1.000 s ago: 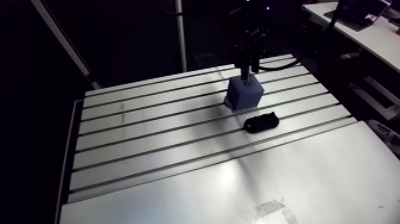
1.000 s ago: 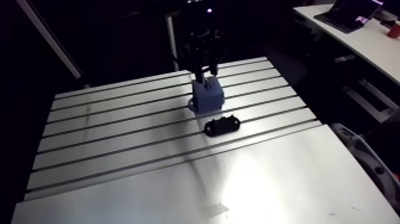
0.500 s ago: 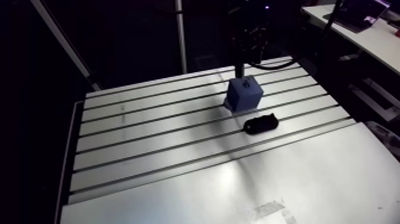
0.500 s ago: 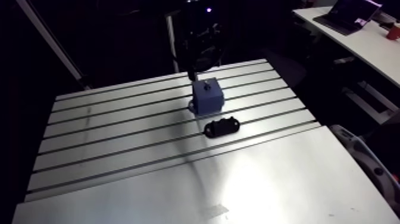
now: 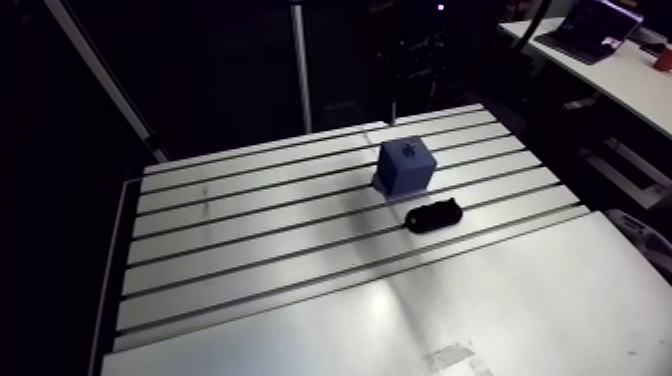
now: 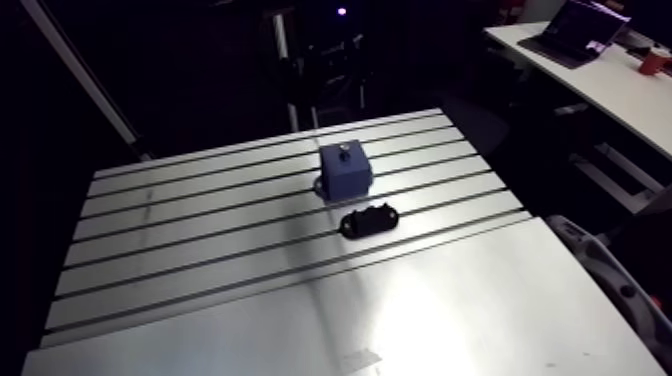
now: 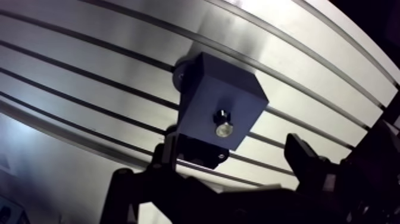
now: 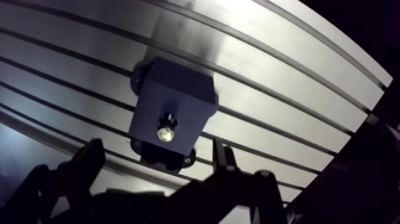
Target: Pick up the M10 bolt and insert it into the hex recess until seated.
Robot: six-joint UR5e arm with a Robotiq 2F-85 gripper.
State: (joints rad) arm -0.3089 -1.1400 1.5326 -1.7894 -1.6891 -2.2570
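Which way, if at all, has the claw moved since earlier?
Yes. The claw was down on top of the blue block; now it is raised clear above it, open.

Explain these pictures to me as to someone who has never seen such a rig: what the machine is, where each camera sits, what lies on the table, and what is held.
This is one robot arm at a slotted aluminium table. Two pictures come from a stereo camera on the arm's upper link, looking down over the table. The other two come from a wide-angle camera on the wrist, looking down past the gripper, whose two dark fingers rise into the picture.

On the table stands a blue block with a bolt sitting in its top face; its shiny end shows in the wrist view. Beside the block lies a small black part; I cannot tell what it is.

The gripper hangs above the block with its fingers apart and nothing between them, so it holds nothing.
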